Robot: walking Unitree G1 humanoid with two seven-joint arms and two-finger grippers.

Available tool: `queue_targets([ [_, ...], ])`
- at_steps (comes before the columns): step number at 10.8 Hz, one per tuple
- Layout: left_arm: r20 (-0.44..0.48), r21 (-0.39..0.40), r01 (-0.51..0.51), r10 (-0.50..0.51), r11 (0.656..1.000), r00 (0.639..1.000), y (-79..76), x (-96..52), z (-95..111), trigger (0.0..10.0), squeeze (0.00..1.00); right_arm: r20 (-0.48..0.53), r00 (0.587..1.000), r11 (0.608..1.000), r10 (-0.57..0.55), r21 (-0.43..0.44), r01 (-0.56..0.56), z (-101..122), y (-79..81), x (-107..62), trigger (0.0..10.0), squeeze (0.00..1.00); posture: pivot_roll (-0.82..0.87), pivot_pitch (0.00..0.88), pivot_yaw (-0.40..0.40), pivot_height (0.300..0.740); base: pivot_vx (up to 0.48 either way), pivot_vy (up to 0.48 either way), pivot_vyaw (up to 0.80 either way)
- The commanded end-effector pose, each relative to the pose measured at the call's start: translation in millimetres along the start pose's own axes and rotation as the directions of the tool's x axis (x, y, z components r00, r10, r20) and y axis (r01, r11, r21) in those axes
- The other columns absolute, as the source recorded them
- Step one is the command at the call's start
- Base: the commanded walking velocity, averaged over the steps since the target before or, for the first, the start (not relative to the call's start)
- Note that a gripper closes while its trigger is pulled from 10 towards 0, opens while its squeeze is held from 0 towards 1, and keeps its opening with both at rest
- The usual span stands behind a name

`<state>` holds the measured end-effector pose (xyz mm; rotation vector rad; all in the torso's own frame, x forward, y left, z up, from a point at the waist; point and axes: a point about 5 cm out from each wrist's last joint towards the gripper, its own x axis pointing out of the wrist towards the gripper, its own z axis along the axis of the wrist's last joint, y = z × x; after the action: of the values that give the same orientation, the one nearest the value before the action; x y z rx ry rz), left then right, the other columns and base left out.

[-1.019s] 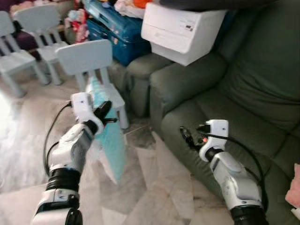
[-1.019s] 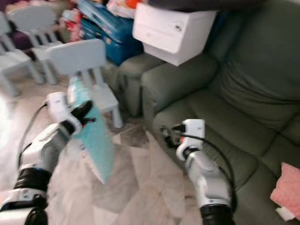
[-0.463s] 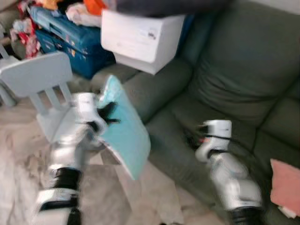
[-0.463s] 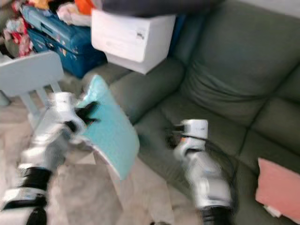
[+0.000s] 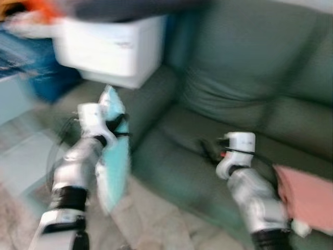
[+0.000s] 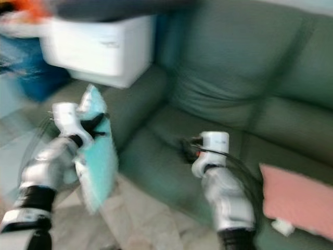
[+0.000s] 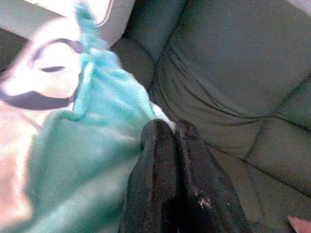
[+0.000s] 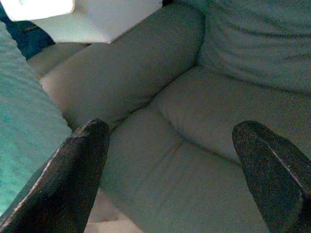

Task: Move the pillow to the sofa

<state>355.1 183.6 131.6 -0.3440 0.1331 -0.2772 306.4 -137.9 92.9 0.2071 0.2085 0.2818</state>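
Turquoise pillow [image 5: 115,156] hangs clamped in the left pincer [image 7: 167,145] beside the green sofa [image 5: 244,88] arm, not yet over the seat, so placing remains, while the right pincer [image 8: 170,170] gapes empty above the cushion.

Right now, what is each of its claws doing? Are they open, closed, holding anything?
Left gripper: closed, pinching the turquoise pillow.
Right gripper: open, holding nothing, over the sofa seat.
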Motion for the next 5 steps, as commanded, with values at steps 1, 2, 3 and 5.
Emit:
queue_targets([
  [1, 0.025, -0.003, 0.038, -0.037, 0.999, 0.999, -9.3, 4.3, 6, 10.0, 0.0, 0.013, 0.999, 1.0, -0.029, -0.008, 0.029, 4, -7.6, -2.1, 10.0, 0.0, -0.2, 0.107, -0.018, 0.74, 0.0, 0.0, -0.75],
  [2, 0.013, -0.01, 0.042, -0.042, 0.999, 0.999, -10.2, 4.5, 5, 10.0, 0.0, 0.016, 1.0, 1.0, -0.027, -0.007, 0.027, 4, -7.2, -2.0, 10.0, 0.0, -0.2, 0.107, -0.018, 0.74, 0.0, 0.0, 0.0],
  [3, 0.021, -0.002, 0.049, -0.049, 0.999, 0.999, -11.0, 4.7, 7, 10.0, 0.0, 0.016, 1.0, 1.0, -0.025, -0.008, 0.025, 4, -6.5, -1.9, 10.0, 0.0, -0.2, 0.107, -0.019, 0.74, 0.0, 0.0, 0.0],
  [5, 0.055, 0.027, 0.055, -0.057, 0.998, 0.997, -12.0, 6.1, 19, 10.0, 0.0, 0.016, 1.0, 1.0, -0.025, -0.009, 0.026, 4, -5.8, -1.1, 10.0, 0.0, -0.19, 0.106, -0.02, 0.74, 0.0, 0.0, 0.0],
])
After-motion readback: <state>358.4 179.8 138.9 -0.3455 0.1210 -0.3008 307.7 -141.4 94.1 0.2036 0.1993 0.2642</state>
